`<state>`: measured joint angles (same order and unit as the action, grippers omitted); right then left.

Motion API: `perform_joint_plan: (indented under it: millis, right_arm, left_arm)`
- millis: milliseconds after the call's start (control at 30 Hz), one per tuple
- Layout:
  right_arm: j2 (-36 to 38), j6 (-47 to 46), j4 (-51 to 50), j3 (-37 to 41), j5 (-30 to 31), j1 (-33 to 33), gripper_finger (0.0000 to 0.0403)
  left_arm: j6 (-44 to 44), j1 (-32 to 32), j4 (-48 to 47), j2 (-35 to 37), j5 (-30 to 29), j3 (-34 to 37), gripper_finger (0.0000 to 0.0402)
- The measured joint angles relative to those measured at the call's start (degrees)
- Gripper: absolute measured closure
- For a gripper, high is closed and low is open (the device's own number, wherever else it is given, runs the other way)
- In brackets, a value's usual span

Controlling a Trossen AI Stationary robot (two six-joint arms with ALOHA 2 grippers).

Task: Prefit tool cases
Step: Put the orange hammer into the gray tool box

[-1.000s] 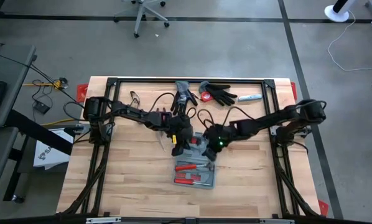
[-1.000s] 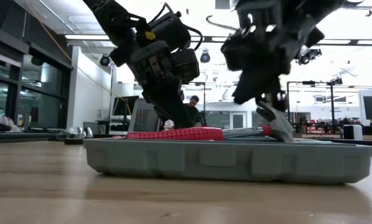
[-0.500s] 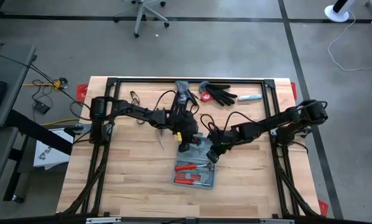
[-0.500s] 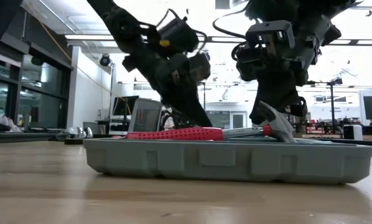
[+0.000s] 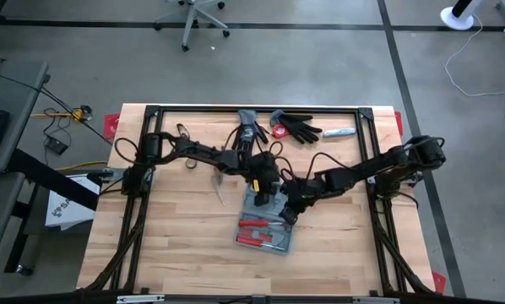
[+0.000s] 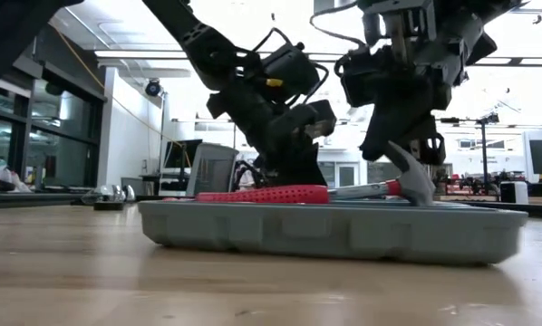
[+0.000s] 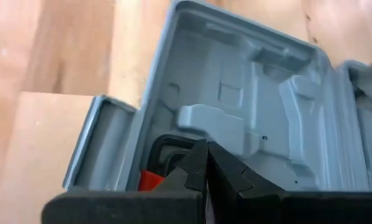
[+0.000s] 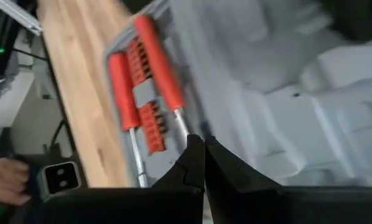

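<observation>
Matt grey plastic tool case (image 5: 267, 221) on a pale, grained wooden table (image 5: 168, 245).

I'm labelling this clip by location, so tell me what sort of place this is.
Probably a robotics lab or workshop. A wooden table stands on a concrete floor marked with dark lines, an office chair sits beyond it, and the low view shows an open hall with monitors and equipment behind the tool case.

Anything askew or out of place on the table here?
The open tool case lies skewed to the table edges, and the red-handled hammer rides above its rim rather than seated. Both shut hands, left and right, hover over it.
</observation>
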<state>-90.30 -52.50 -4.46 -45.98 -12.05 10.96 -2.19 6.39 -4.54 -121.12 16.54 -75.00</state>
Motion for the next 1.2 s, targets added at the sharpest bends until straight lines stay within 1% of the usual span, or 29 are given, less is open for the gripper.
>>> perform_joint_plan:
  millis: [133, 233, 333, 500, 600, 733, 833, 933, 1033, 1200]
  right_arm:
    - [0.0, -0.7, 1.8, -0.1, -1.6, 1.4, 0.0403]
    - [-0.1, -1.9, 1.7, 0.1, -1.5, 2.4, 0.0403]
    - [-0.1, -2.9, 1.7, 0.1, 0.2, 3.2, 0.0403]
    - [0.0, -4.8, 1.6, 0.1, 3.7, 3.9, 0.0403]
    - [1.4, -6.8, 1.0, 0.1, 6.1, 5.1, 0.0403]
    - [3.7, -9.1, -2.5, 0.1, 7.4, 7.4, 0.0403]
    - [4.3, -9.9, -5.8, 0.1, 6.9, 8.9, 0.0403]
    - [4.1, -10.1, -8.6, 0.1, 5.8, 9.9, 0.0403]
    - [3.5, -10.0, -9.9, 0.1, 5.6, 10.1, 0.0403]
    - [1.7, -8.5, -9.8, 0.0, 5.6, 8.1, 0.0403]
  left_arm:
    - [-0.5, 1.9, -0.4, 0.0, -1.4, 0.0, 0.0401]
    - [-0.6, 3.5, -0.6, 0.0, -2.1, 0.0, 0.0401]
    - [-0.6, 4.7, -0.7, 0.0, -1.7, 0.0, 0.0401]
    - [-0.6, 6.0, -1.2, 0.1, 1.6, 0.0, 0.0401]
    - [-0.2, 6.0, -1.8, 0.8, 1.8, 0.2, 0.0401]
    - [0.9, 5.7, -2.8, 2.3, 1.9, 0.3, 0.0401]
    - [1.9, 5.6, -3.2, 4.5, 2.1, 0.2, 0.0401]
    - [2.3, 5.5, -3.6, 6.3, 4.0, 0.2, 0.0402]
    - [1.6, 4.9, -3.6, 7.1, 5.6, 0.2, 0.0401]
    - [1.0, 2.5, -4.8, 6.9, 8.6, 0.2, 0.0402]
